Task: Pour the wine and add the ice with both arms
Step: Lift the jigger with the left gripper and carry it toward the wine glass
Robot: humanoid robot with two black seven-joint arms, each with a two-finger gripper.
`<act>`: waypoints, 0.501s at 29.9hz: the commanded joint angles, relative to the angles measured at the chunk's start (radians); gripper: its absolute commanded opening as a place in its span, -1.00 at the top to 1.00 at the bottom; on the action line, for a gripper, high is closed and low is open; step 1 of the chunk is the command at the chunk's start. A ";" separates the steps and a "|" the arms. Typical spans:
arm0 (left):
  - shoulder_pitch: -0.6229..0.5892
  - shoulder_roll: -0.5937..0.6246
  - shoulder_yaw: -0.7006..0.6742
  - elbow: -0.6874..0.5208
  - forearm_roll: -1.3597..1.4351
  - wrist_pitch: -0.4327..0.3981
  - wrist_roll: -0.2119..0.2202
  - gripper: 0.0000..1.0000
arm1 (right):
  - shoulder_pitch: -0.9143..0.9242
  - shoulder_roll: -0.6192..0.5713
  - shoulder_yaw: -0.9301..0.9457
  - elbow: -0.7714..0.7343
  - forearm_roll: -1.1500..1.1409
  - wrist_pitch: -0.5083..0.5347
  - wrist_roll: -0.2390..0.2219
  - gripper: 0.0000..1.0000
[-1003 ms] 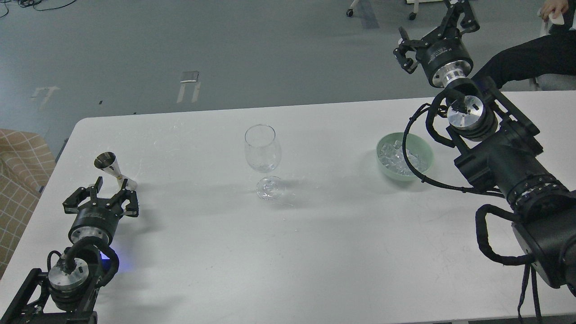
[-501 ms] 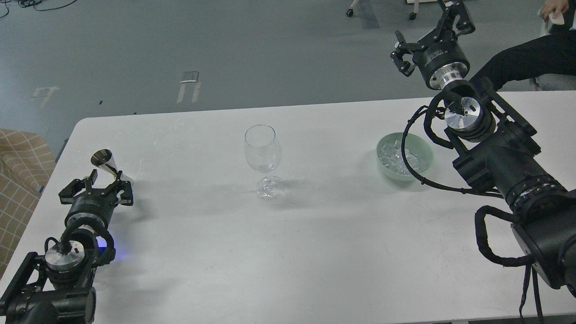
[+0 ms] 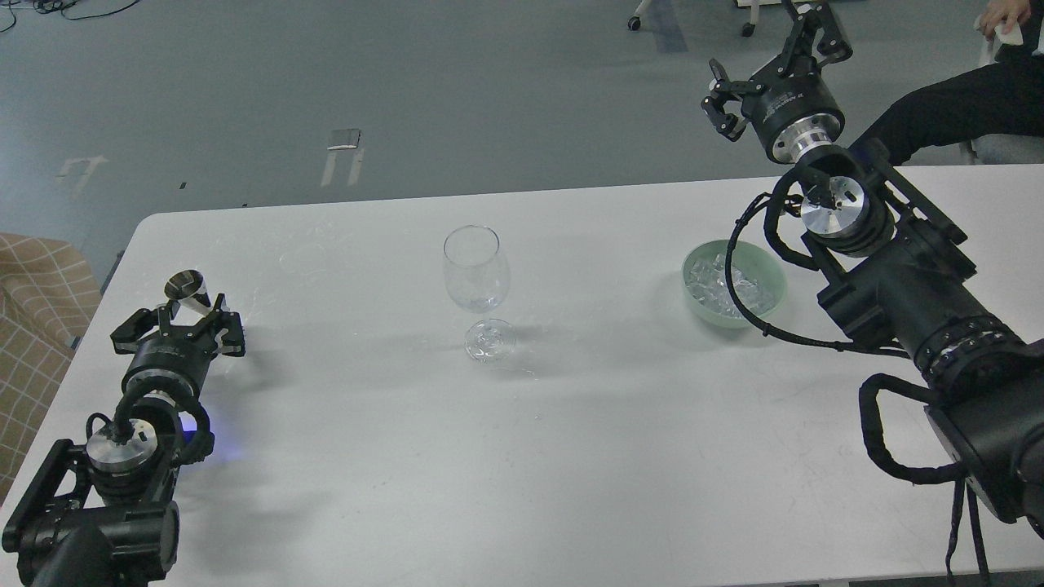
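Observation:
A small steel jigger point(image 3: 186, 287) stands near the table's left edge. No wine can be made out in it. My left gripper point(image 3: 181, 324) is open, with one finger on each side of the jigger's lower part, which it hides. An empty-looking wine glass point(image 3: 477, 269) stands upright at the table's middle. A pale green bowl point(image 3: 775, 277) holding several clear ice cubes point(image 3: 718, 281) sits at the right. My right gripper point(image 3: 768, 63) is open and empty, raised high beyond the table's far edge, behind the bowl.
The white table point(image 3: 522, 456) is bare in front. My right arm and its cable point(image 3: 746, 302) pass over the bowl's right side. A person in black point(image 3: 962, 102) sits at the far right. A checked seat point(image 3: 37, 285) stands off the left edge.
My left gripper has moved forward, and the jigger now stands between its open fingers. The jigger's rim has shifted slightly left. My right gripper has moved a little, down and to the left.

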 commanded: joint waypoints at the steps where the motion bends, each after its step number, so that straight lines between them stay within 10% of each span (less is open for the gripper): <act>1: -0.004 0.000 0.000 0.014 -0.003 -0.071 0.000 0.12 | 0.001 -0.001 0.000 0.000 0.002 0.000 0.000 -1.00; 15: -0.011 0.000 0.002 0.027 -0.010 -0.097 -0.001 0.18 | 0.001 -0.001 0.000 -0.001 0.000 0.000 0.000 -1.00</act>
